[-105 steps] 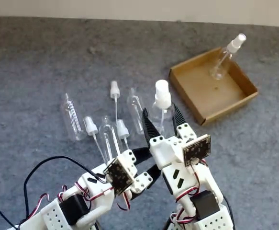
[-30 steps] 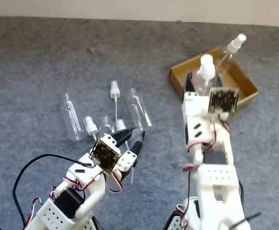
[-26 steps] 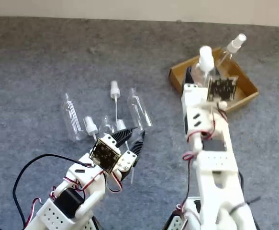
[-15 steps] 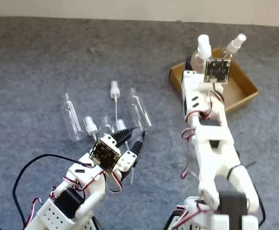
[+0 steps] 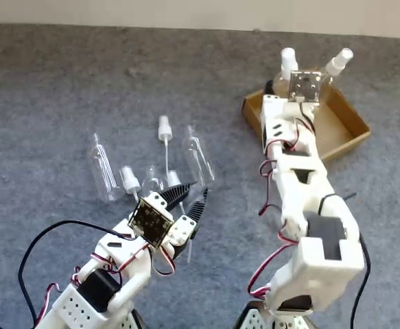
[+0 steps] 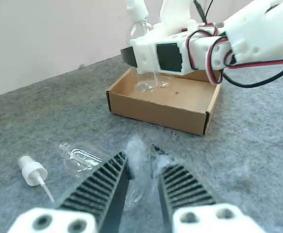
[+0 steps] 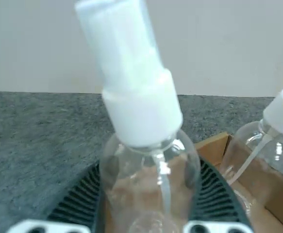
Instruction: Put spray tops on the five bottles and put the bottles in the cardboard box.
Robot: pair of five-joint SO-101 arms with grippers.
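Observation:
My right gripper is shut on an upright clear bottle with a white spray top, held over the far side of the cardboard box. A second capped bottle leans in the box's far corner. My left gripper sits low on the mat, a little open. Something clear shows blurred in its narrow gap. Bare bottles lie at the left, in the middle and beside the left gripper. Loose spray tops lie among them.
Grey felt covers the table. In the left wrist view the box wall faces me, with a lying bottle and a spray top beside the gripper. The right arm stretches across the mat toward the box.
The right arm has carried its capped bottle from the middle of the mat to the box and on toward the box's far side. The left gripper moved to the lying bottles, then kept still.

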